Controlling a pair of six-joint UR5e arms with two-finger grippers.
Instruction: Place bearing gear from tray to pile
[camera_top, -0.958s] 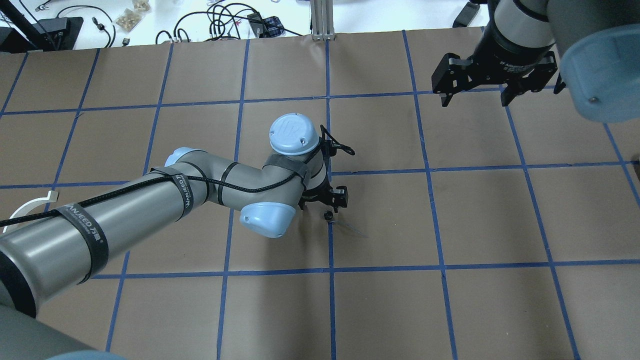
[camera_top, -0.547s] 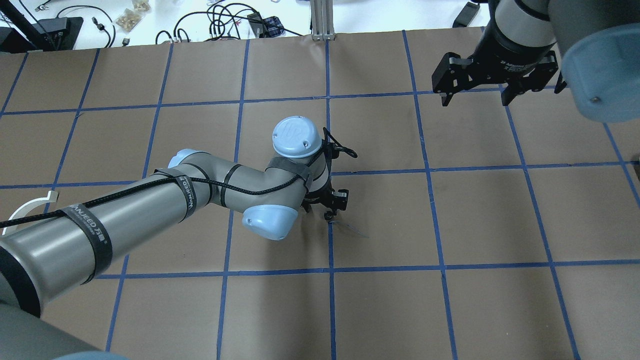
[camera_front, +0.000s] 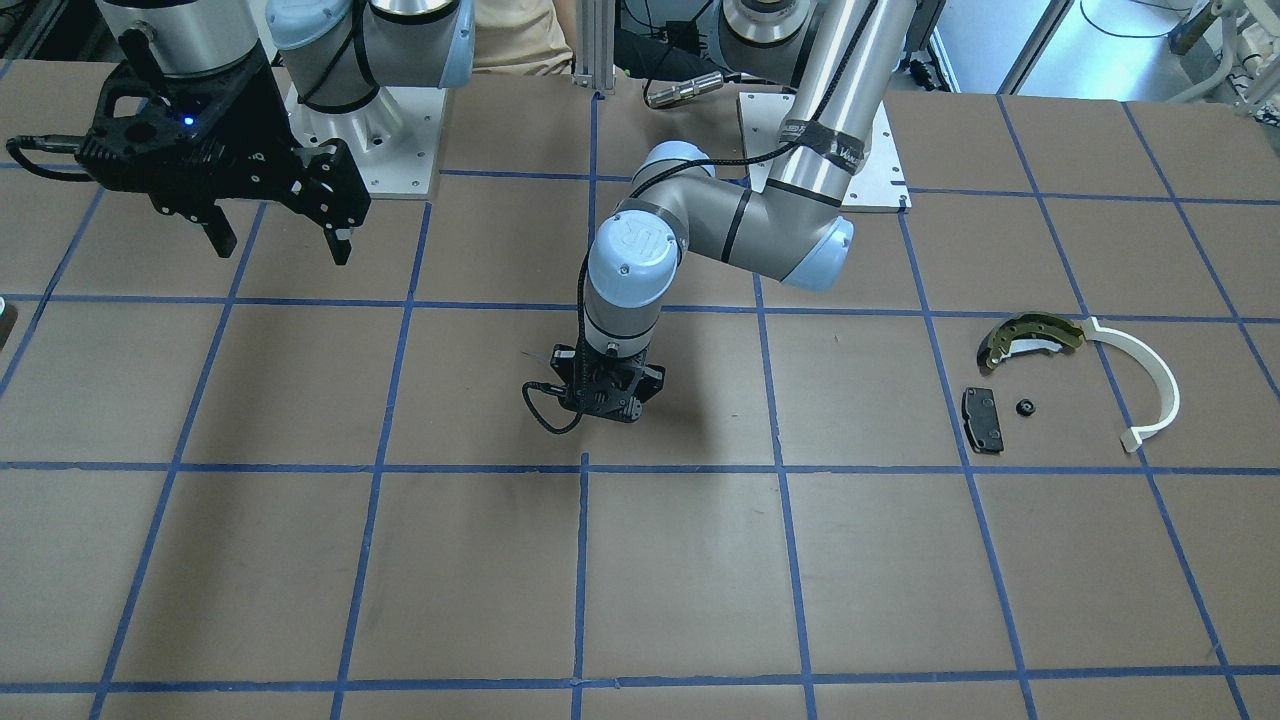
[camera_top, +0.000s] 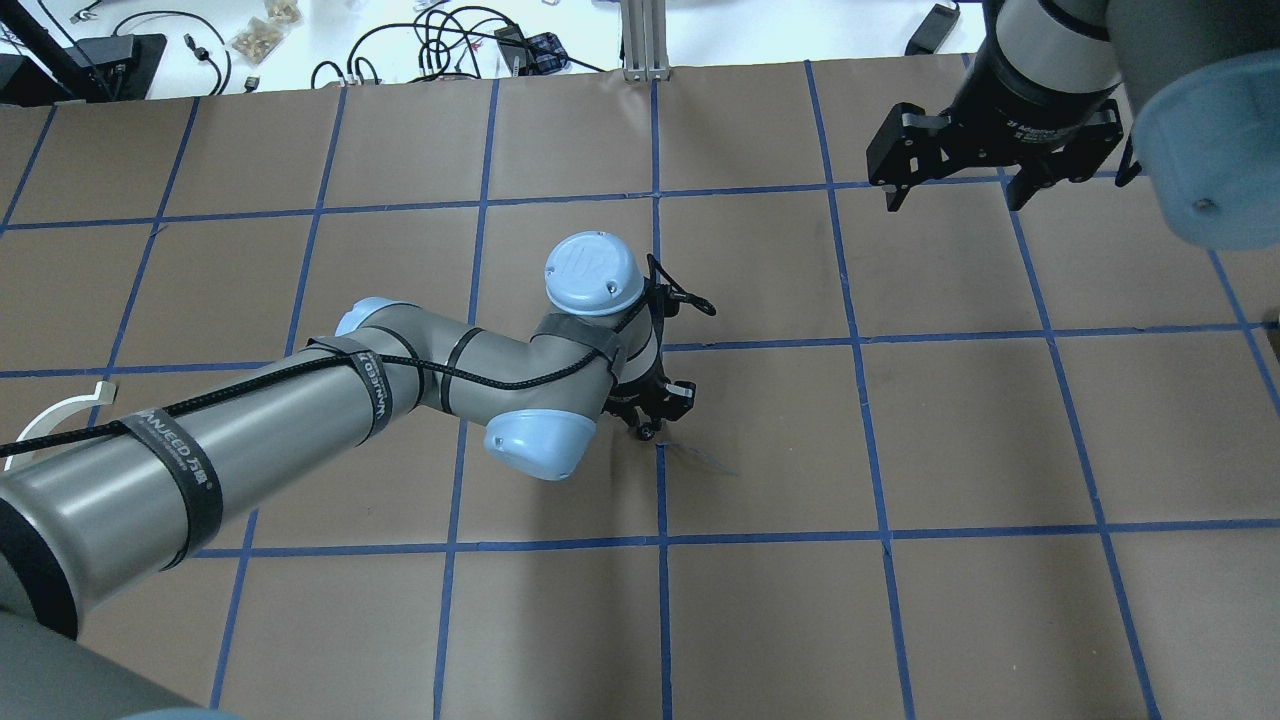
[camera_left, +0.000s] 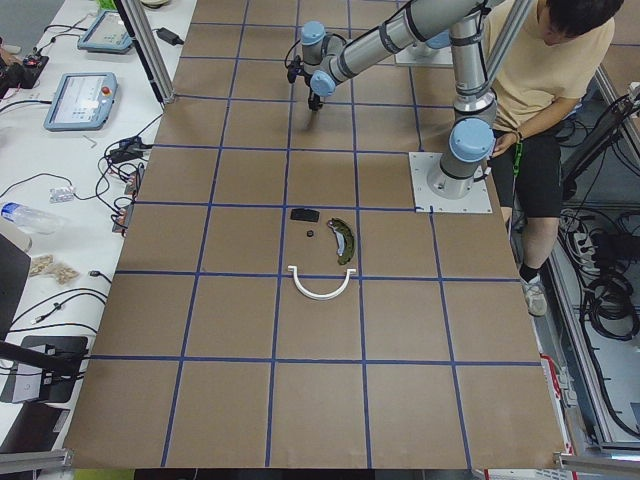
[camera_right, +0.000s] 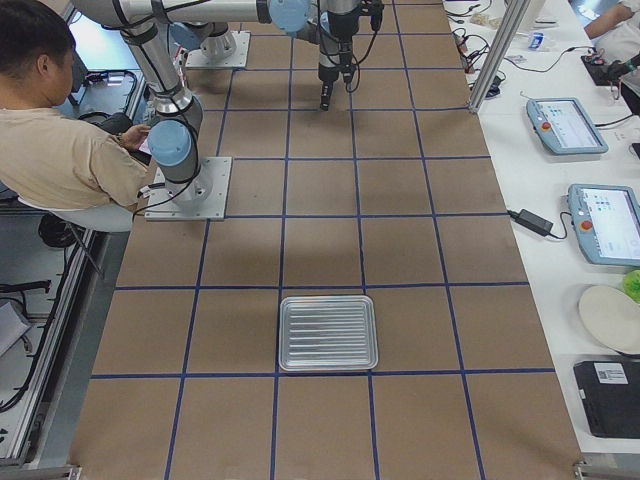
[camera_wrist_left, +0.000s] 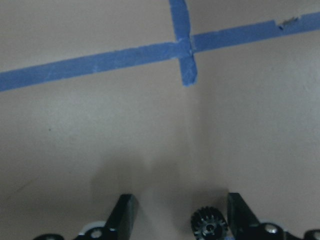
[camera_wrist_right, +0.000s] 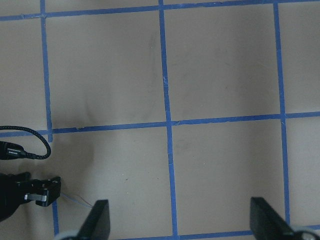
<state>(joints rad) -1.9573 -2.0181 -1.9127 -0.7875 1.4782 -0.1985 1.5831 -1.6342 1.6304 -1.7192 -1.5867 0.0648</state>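
Bright, even overhead light washes the brown table (camera_top: 900, 620) in the wide views, casting only a soft shadow under the left arm (camera_front: 700, 230) and bleaching the white bench (camera_top: 310, 25) at the overhead view's far edge. The left wrist view is dimmer and soft, with the bearing gear (camera_wrist_left: 209, 227) and the left gripper (camera_wrist_left: 182, 220) slightly blurred above faint shadows.

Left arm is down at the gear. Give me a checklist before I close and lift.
1. Left gripper open: ok.
2. Bearing gear between its fingers: ok.
3. Gear centred: not ok, it sits close to one finger.
4. Fingers low enough to grip: cannot tell.
5. Right gripper open, well apart from the left arm: ok.
6. Pile at the brake shoe, no arm over it: ok.
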